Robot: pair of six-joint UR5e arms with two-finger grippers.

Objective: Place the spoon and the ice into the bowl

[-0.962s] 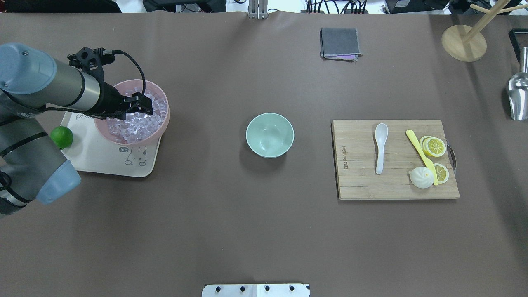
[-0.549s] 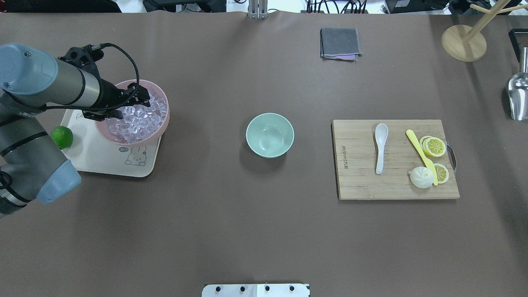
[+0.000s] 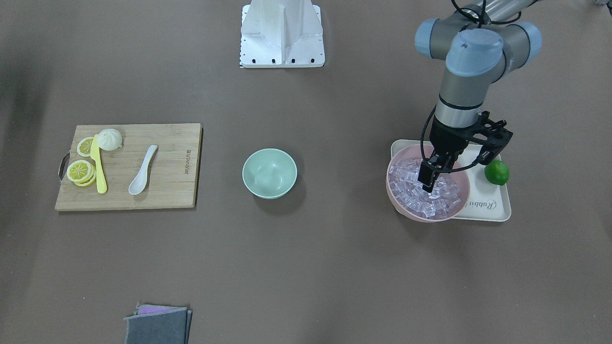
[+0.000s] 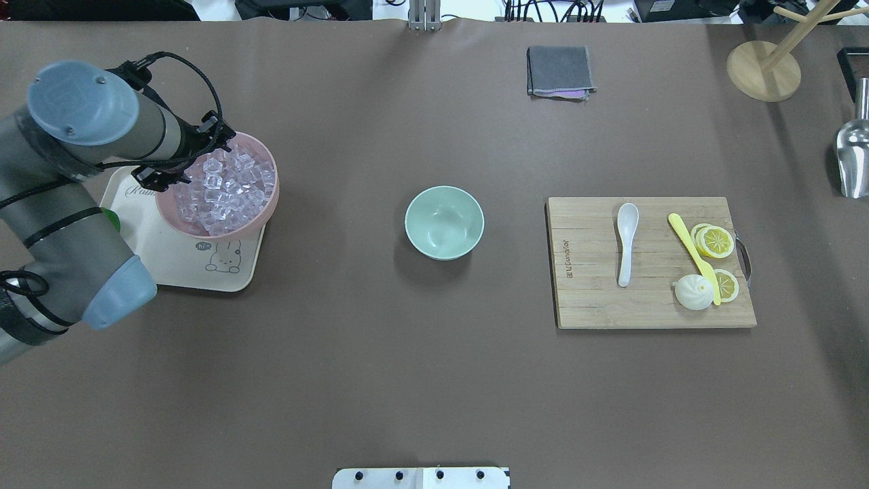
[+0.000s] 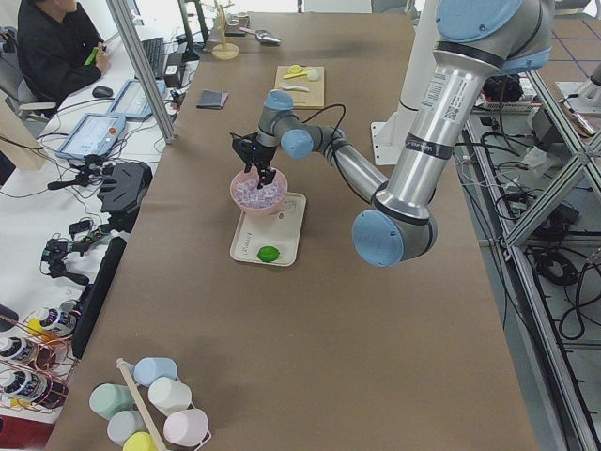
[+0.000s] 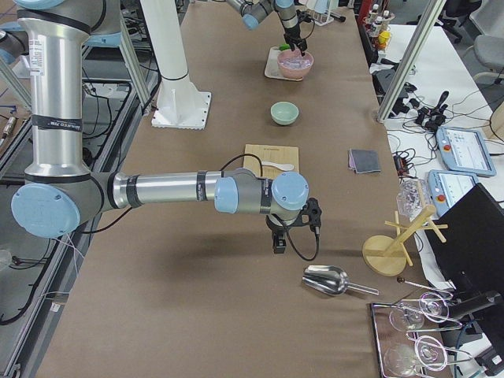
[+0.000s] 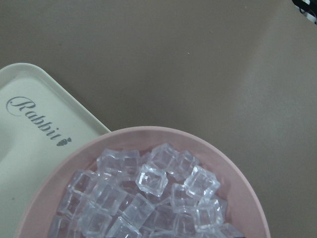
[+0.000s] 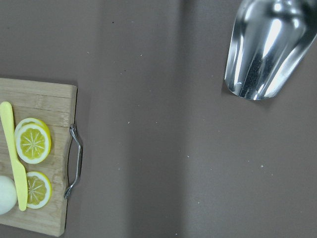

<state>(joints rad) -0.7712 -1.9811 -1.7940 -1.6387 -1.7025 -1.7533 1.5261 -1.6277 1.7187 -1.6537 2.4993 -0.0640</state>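
brown table mat. left gripper (image 3: 427, 184) low in pink bowl (image 3: 406, 213) among ice (image 3: 405, 190); fingers open. spoon (image 3: 142, 170) on cutting board (image 3: 169, 162), mint bowl (image 3: 269, 173) empty. best bet: pinch one top cube squarely, lift straight.

left claw (image 3: 429, 185) points down at a tilt and right claw (image 6: 278, 246) nearly straight down, well apart.

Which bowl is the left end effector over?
The pink bowl on the cream tray, filled with ice; the left end effector hangs over it. The green bowl mid-table is empty.
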